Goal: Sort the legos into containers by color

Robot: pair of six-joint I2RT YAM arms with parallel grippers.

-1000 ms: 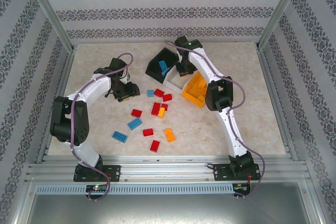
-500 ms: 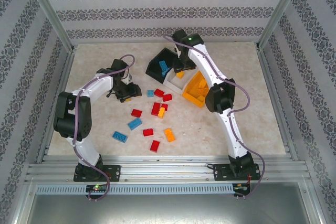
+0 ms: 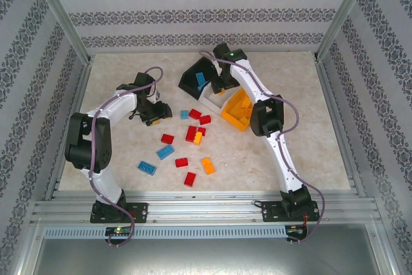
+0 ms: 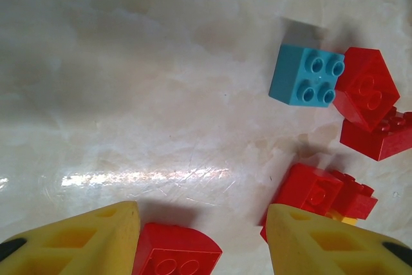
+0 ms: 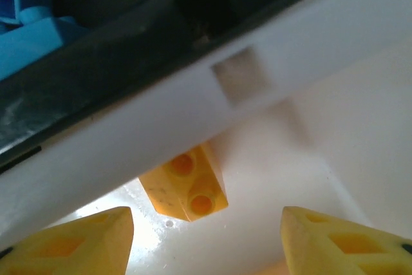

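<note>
Marbled counter (image 3: pixel 309 152): right pincer (image 5: pixel 206 223) gapes empty over white bin's (image 5: pixel 257 94) orange brick (image 5: pixel 187 188); best lifts straight, clearing its wall.

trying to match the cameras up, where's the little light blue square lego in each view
top external: the light blue lego lies at the upper left end of the loose cluster.
left wrist: it sits upper right in the picture, studs facing the camera.
right wrist: this camera looks into the white bin at an orange-yellow lego.
shared landmark: the red lego right beside the blue one, also seen by the left wrist.
</note>
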